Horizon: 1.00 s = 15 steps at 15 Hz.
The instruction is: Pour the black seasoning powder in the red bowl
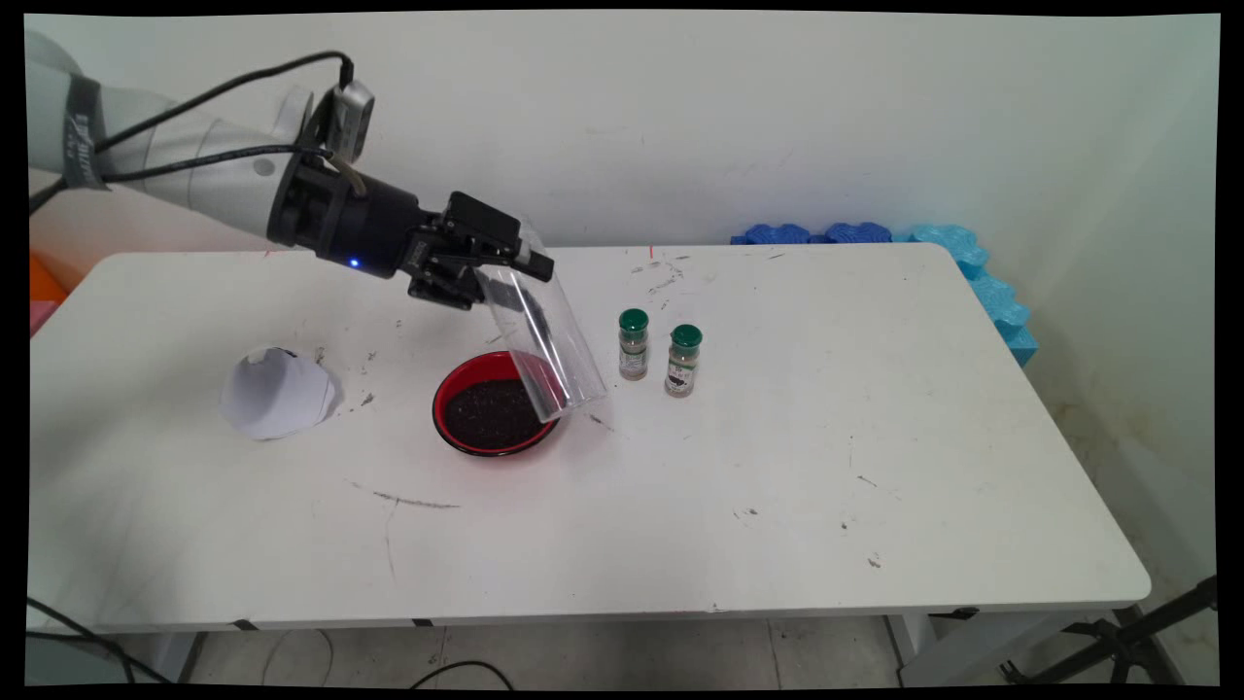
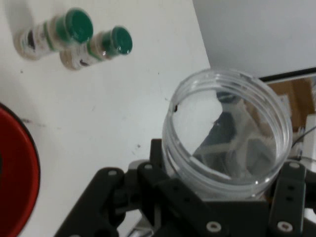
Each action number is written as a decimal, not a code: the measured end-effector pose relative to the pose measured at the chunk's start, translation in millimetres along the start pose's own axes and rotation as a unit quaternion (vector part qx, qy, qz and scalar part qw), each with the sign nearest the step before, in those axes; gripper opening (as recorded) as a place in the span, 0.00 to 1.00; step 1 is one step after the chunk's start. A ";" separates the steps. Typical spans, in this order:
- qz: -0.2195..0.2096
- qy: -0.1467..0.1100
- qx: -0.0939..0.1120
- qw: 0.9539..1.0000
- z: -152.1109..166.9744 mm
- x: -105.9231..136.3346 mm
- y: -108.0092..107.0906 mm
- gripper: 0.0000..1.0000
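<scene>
table (image 1: pixel 680 506): white, scuffed, dark specks scattered near centre; blue foam pieces (image 1: pixel 972 262) at far right edge, against the wall.
arm + gripper (image 1: pixel 491 258): comes in from far left, hand slanting down to the right; fingers closed on clear jar, clamping it near its mouth.
clear jar (image 1: pixel 544 340): held tilted, base pointing down and right; lower rim hangs over right edge of red bowl. Hand view shows open mouth (image 2: pixel 227 128), inside looks almost empty, one dark speck near rim.
red bowl (image 1: pixel 496 403): centre of table, black inside, filled with dark granules; sits right under the jar base.
paper cone (image 1: pixel 277 394): white, lying left of bowl, well apart.
spice bottles (image 1: pixel 634 344): two small, green caps, upright, just right of jar; second bottle (image 1: pixel 683 361) slightly nearer.
risk, spill: jar base sits over the bowl's right rim, not its centre, so leftover grains could land on the table if the jar tips.
risk, slip: smooth plastic, grip only near mouth, tilted load; jar could rotate or slide out.
risk, knock: bottles are near the jar base; a swing right could tip them.
risk, bowl: lowering the jar could catch the rim and shove or tilt the bowl.
</scene>
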<state>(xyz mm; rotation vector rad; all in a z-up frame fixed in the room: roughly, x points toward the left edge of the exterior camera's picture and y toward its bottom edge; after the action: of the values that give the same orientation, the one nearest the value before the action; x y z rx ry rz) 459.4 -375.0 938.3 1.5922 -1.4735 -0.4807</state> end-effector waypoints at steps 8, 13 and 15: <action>0.134 0.000 0.026 0.991 -9.8 1.9 24.8 0.00; 0.235 0.001 0.032 0.971 -12.4 -0.4 44.3 0.00; 0.277 -0.002 0.039 0.960 -12.8 -2.9 51.3 0.00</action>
<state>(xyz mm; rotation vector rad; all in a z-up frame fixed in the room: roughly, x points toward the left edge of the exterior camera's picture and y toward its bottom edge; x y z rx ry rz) 438.4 -362.8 985.4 1.1569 -1.8679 -0.1018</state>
